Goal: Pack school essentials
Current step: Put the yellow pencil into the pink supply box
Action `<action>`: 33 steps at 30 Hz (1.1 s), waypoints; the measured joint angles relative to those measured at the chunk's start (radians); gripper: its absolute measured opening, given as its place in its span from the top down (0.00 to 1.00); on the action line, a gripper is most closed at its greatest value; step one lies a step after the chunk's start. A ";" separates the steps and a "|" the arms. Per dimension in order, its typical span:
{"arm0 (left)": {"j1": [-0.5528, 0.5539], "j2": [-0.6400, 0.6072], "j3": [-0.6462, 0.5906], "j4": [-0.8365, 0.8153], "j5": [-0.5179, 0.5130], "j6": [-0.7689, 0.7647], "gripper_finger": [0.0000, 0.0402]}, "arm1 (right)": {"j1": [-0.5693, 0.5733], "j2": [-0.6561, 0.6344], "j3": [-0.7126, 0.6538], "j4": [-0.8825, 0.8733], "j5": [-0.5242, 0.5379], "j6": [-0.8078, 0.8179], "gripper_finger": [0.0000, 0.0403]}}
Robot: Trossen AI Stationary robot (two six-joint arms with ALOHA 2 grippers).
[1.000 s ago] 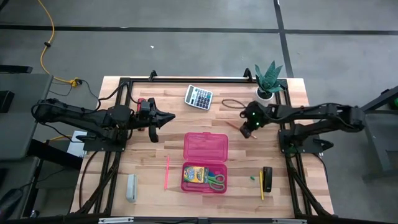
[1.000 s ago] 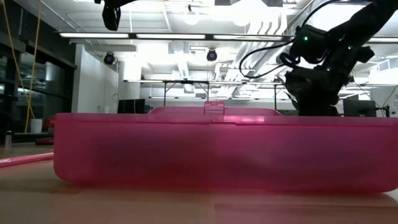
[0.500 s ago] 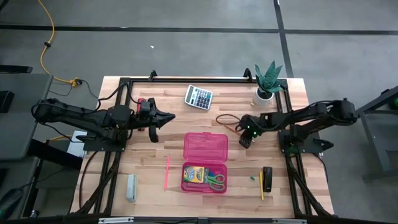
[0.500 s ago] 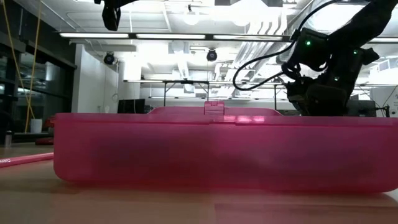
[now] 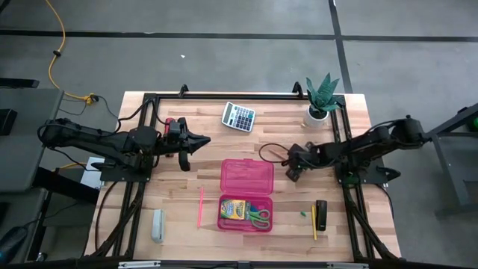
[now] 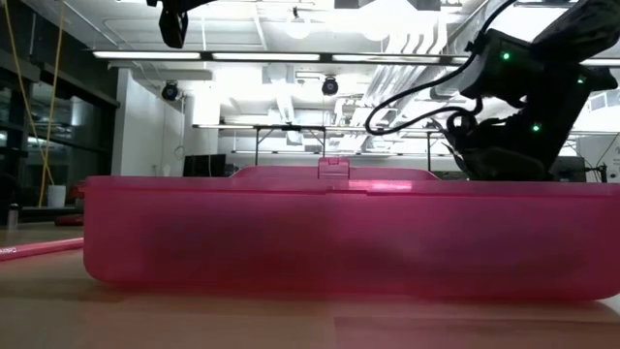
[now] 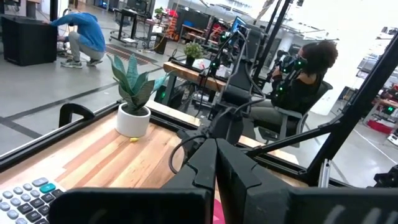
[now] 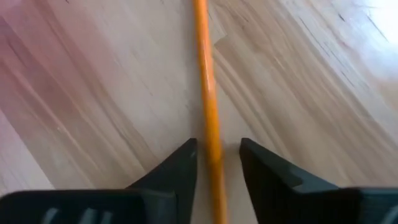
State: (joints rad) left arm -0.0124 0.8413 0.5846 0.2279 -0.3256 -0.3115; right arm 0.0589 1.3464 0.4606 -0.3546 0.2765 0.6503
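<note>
The right gripper (image 8: 214, 163) hangs low over the table with its fingers apart, the orange pencil (image 8: 208, 106) lying between them — a clean pinch needs it centred first. The left gripper (image 5: 196, 140), fingers together, waits well off.
</note>
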 joint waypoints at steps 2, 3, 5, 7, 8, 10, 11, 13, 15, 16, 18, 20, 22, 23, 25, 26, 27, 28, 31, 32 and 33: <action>0.000 0.000 0.000 0.000 0.000 0.000 1.00 | 0.011 0.000 0.000 -0.021 0.002 -0.007 0.78; 0.000 0.000 0.000 0.000 0.000 0.000 1.00 | 0.017 0.000 0.000 -0.027 0.001 -0.023 0.81; 0.000 0.000 0.000 0.000 0.000 0.000 1.00 | 0.028 0.000 0.000 -0.037 0.000 -0.049 0.86; 0.000 0.000 0.000 0.000 0.000 0.000 1.00 | 0.035 0.000 0.000 -0.050 -0.001 -0.053 0.91; 0.000 0.000 0.000 0.000 0.000 0.000 1.00 | 0.035 0.000 0.000 -0.054 -0.002 -0.052 0.94; 0.000 0.000 0.000 0.000 0.000 0.000 1.00 | 0.035 -0.001 0.000 -0.057 -0.006 -0.049 0.98; 0.000 0.000 0.000 0.000 0.000 0.000 1.00 | 0.035 -0.001 0.000 -0.057 -0.006 -0.049 0.98; 0.000 0.000 0.000 0.000 0.000 0.000 1.00 | 0.034 -0.001 -0.001 -0.056 -0.008 -0.047 0.98; 0.000 0.000 0.000 0.000 0.000 0.000 1.00 | 0.032 -0.001 -0.002 -0.049 -0.013 -0.044 0.98; 0.000 0.000 0.000 0.000 0.000 0.000 1.00 | 0.032 -0.003 -0.002 -0.048 -0.015 -0.036 0.98; 0.000 0.000 0.000 -0.001 0.000 0.000 1.00 | 0.032 -0.015 0.011 -0.063 -0.025 -0.030 0.99; 0.000 0.000 0.000 -0.001 0.000 0.000 1.00 | 0.032 -0.040 0.033 -0.115 -0.049 -0.029 0.99; 0.000 0.000 0.000 0.000 0.000 0.001 1.00 | 0.025 -0.083 0.056 -0.171 -0.055 -0.030 0.99; 0.000 0.000 0.000 -0.001 0.000 0.001 1.00 | 0.017 -0.108 0.076 -0.172 -0.049 -0.030 1.00; 0.000 0.000 0.000 0.000 -0.001 0.000 1.00 | 0.004 -0.167 0.111 -0.193 -0.038 -0.031 1.00; 0.000 0.000 0.000 0.000 -0.001 0.000 1.00 | -0.001 -0.189 0.124 -0.209 -0.036 -0.043 1.00; 0.000 0.000 0.000 0.000 -0.001 0.001 1.00 | -0.007 -0.213 0.137 -0.214 -0.036 -0.056 1.00; 0.000 0.000 0.000 0.000 -0.001 0.001 1.00 | -0.013 -0.238 0.155 -0.207 -0.036 -0.073 1.00; 0.000 0.000 0.000 -0.002 -0.001 0.001 1.00 | -0.026 -0.299 0.198 -0.102 -0.024 -0.117 1.00; 0.000 0.000 0.000 -0.002 -0.001 0.003 1.00 | -0.027 -0.314 0.199 -0.042 -0.025 -0.132 1.00; 0.000 0.000 0.000 -0.002 -0.001 0.009 1.00 | -0.027 -0.323 0.198 0.035 -0.026 -0.149 1.00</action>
State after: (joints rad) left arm -0.0124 0.8417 0.5846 0.2260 -0.3264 -0.3026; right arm 0.0319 1.0230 0.6589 -0.3192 0.2504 0.5015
